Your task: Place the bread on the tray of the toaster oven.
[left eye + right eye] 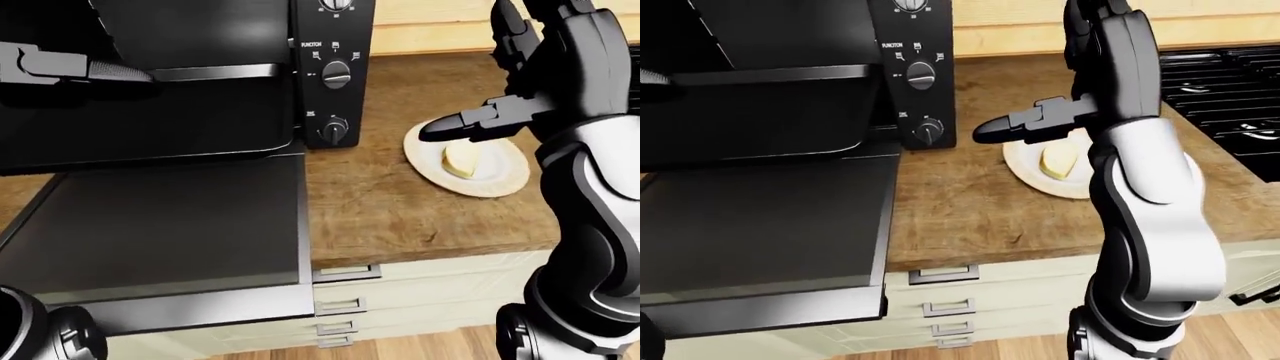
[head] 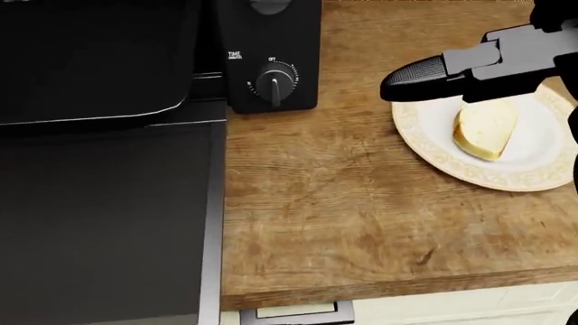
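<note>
- Lying on the plate [image 2: 425, 145], the bread [image 2: 485, 128] is sitting near that plate's middle in the head view, untouched
- The plate is resting on the wooden counter [image 2: 334, 203], to the right of the toaster oven [image 1: 335, 75] and apart from it
- The right hand [image 2: 469, 68] is hovering over the plate's upper edge, one finger [image 2: 415, 78] pointing left toward the oven; its fingers are spread and gripping nothing
- The oven's control panel is showing its dials [image 2: 273, 82], and its door [image 1: 170, 225] is lying open and flat, reaching out past the counter's edge
- Inside the oven, the tray [image 1: 150, 135] is sitting dark and bare
- The left hand [image 1: 60, 66] is entering at the upper left of the left-eye view, a finger stretching over the tray; whether it is open or closed, I cannot tell
- Below the counter, cream drawers [image 1: 970, 296] with dark handles are showing
</note>
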